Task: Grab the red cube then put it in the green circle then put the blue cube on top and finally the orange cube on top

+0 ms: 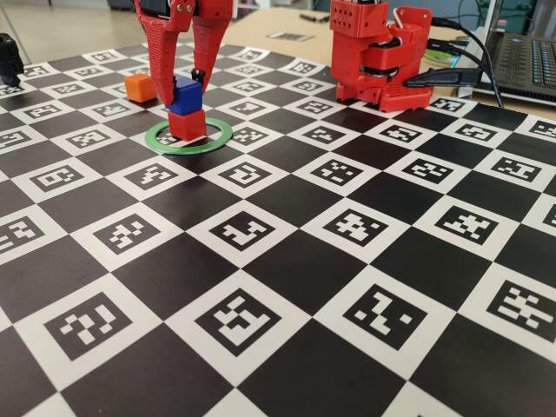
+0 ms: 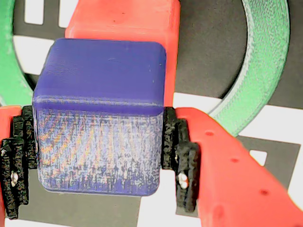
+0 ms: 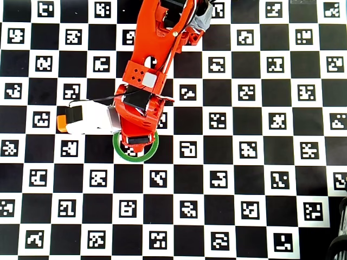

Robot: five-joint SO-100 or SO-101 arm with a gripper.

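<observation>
The red cube (image 1: 188,124) sits inside the green circle (image 1: 217,139) on the checkered board. My gripper (image 1: 182,94) is shut on the blue cube (image 1: 184,95) and holds it on or just above the red cube, slightly skewed. In the wrist view the black pads (image 2: 21,151) press both sides of the blue cube (image 2: 99,118), with the red cube (image 2: 123,19) beneath it and the green circle (image 2: 265,61) around them. The orange cube (image 1: 139,87) stands on the board just left of the circle. In the overhead view it (image 3: 61,123) peeks out beside the wrist camera, and the arm hides both stacked cubes.
The arm's red base (image 1: 382,56) stands at the back right of the fixed view, with black cables (image 1: 460,74) running to a laptop (image 1: 526,61). A black object (image 1: 9,56) is at the far left edge. The white wrist camera (image 3: 89,118) sticks out sideways from the arm.
</observation>
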